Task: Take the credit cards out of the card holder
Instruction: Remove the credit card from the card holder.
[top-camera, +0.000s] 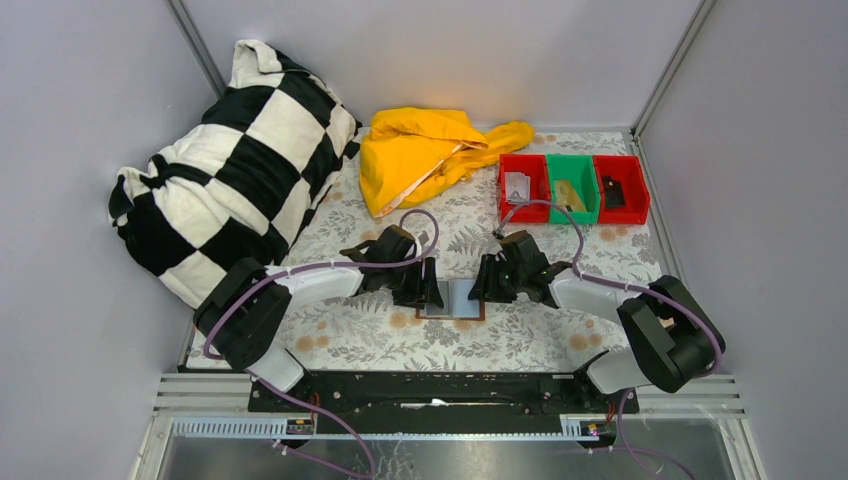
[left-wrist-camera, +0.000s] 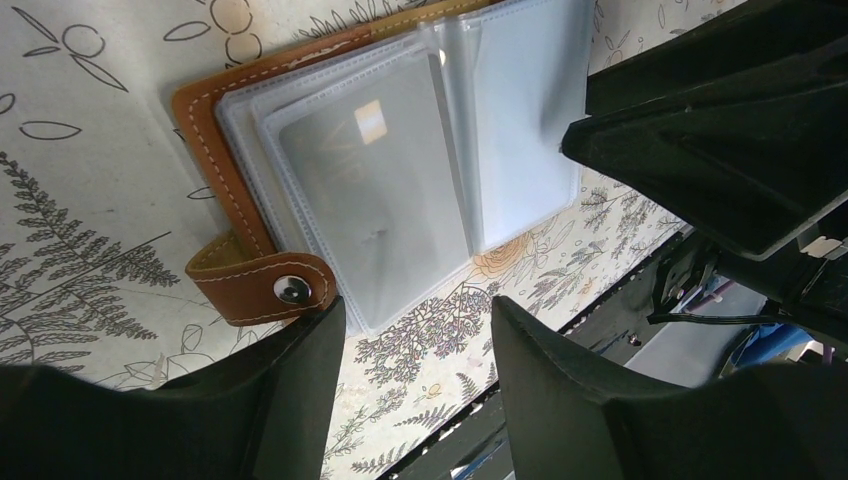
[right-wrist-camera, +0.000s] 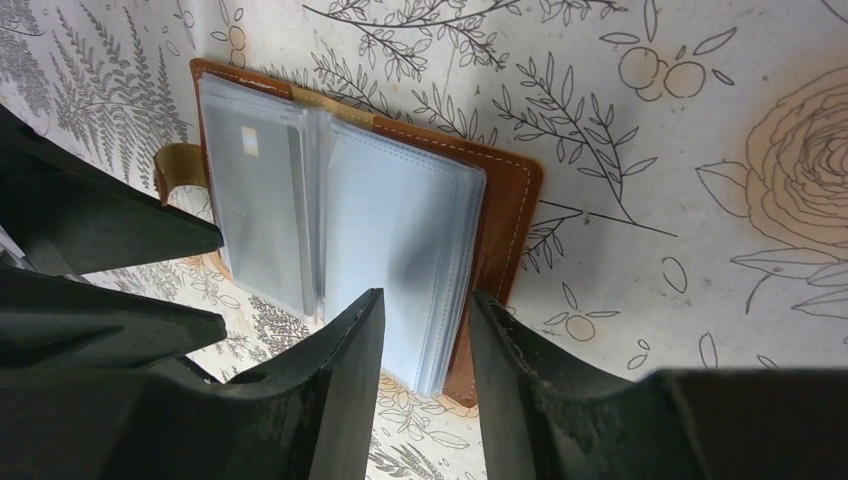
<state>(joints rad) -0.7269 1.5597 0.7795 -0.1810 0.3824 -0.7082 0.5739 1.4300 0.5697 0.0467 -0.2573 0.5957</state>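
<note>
The brown card holder (top-camera: 452, 300) lies open on the floral cloth between my two grippers. Its clear sleeves fan out in the left wrist view, where the card holder (left-wrist-camera: 215, 120) shows a snap strap (left-wrist-camera: 262, 286) and a grey credit card (left-wrist-camera: 375, 190) inside a left sleeve. My left gripper (left-wrist-camera: 415, 320) is open at the holder's near edge, with the near corner of the left sleeves between its fingers. My right gripper (right-wrist-camera: 425, 310) is open above the near corner of the right sleeves of the card holder (right-wrist-camera: 505, 215), touching nothing that I can see. The same credit card (right-wrist-camera: 255, 200) sits in its sleeve.
Three small bins stand at the back right: a red bin (top-camera: 524, 186), a green bin (top-camera: 572, 188) and another red bin (top-camera: 620, 188), each with something small inside. A yellow garment (top-camera: 425, 150) and a black-and-white checked pillow (top-camera: 235, 165) lie at the back left.
</note>
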